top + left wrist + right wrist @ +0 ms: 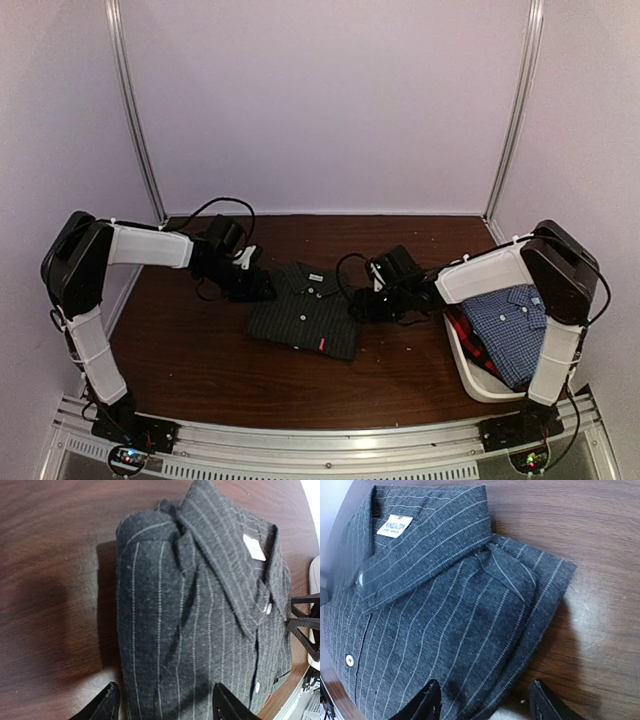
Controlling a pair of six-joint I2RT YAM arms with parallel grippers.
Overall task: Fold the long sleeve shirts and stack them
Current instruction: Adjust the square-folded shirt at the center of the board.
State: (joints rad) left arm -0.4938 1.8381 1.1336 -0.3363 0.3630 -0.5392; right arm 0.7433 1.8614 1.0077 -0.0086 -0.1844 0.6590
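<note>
The folded black pinstriped cloth shirt lies mid-table, with dark wooden tabletop showing all round it. The left gripper and right gripper flank it, fingers spread, pinching nothing. At the right edge, the blue-checked shirt mostly hides a red-and-dark shirt in the white plastic tub.

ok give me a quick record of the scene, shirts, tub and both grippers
black pinstripe shirt: folded, collar showing, flat on the table
blue check shirt: in the white tub, on top
red-and-dark shirt: in the tub, partly under the blue one
left gripper: open, at the black shirt's left side, holding nothing
right gripper: open, at its right side, holding nothing
</note>
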